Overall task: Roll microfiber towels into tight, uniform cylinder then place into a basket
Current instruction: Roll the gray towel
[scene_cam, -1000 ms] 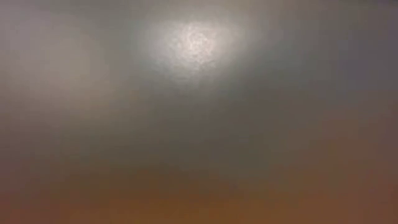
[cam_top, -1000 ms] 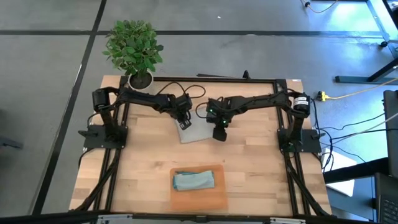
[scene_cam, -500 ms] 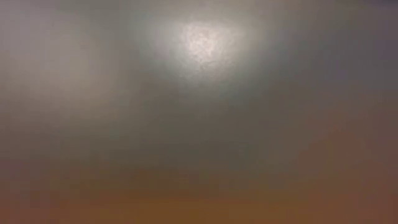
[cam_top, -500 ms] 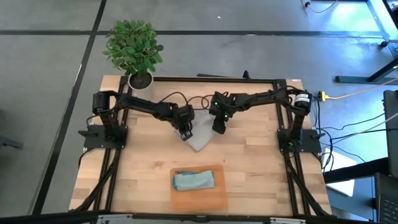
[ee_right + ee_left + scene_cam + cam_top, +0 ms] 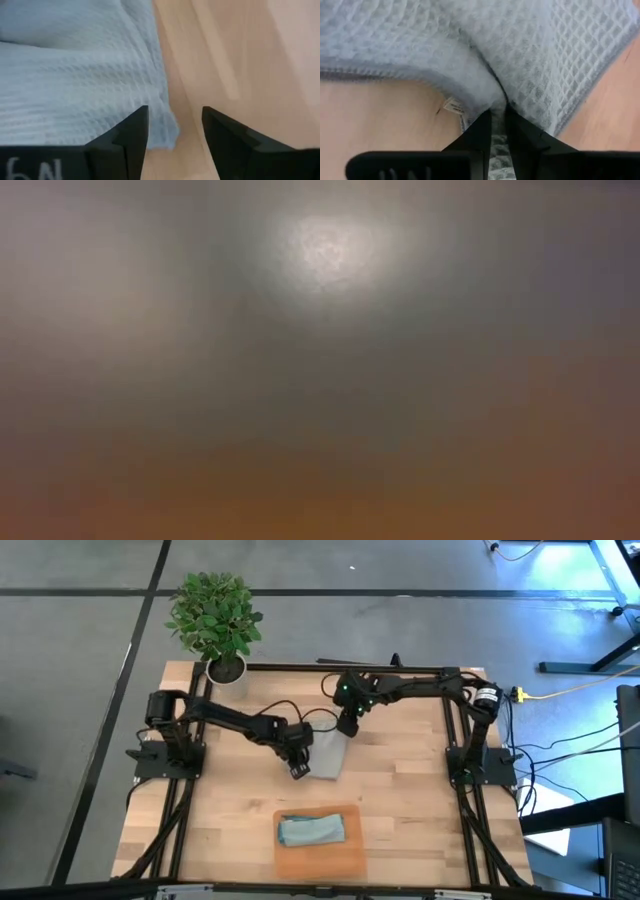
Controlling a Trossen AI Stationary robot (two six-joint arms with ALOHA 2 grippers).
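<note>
The light grey towel (image 5: 326, 754) lies on the wooden table, a little past its middle. My left gripper (image 5: 298, 768) is at the towel's near left edge and is shut on it; the left wrist view (image 5: 499, 112) shows this. My right gripper (image 5: 348, 726) is open at the towel's far edge. In the right wrist view (image 5: 174, 120) its fingers stand over the towel's edge (image 5: 162, 120), and I cannot tell whether they touch. The pale blue-teal towel (image 5: 311, 830) lies rolled in the orange tray (image 5: 345, 860) near the front edge. The low view shows only blur. My left gripper pinches the grey towel's hemmed edge (image 5: 492, 100) between its two fingers, close to a small sewn label (image 5: 453, 106). The cloth is gathered into a crease at the fingertips. The rest of the towel lies spread on the table beyond the fingers.
A potted plant (image 5: 215, 618) stands at the table's far left corner. Black frame rails (image 5: 340, 667) run along the table's far edge and sides. Bare wood lies between the grey towel and the tray.
My left gripper has moved toward the table's near edge, dragging the grey towel's left part with it; the towel has turned and shifted rightward. My right gripper has drawn back toward the far edge, to the towel's far end.
</note>
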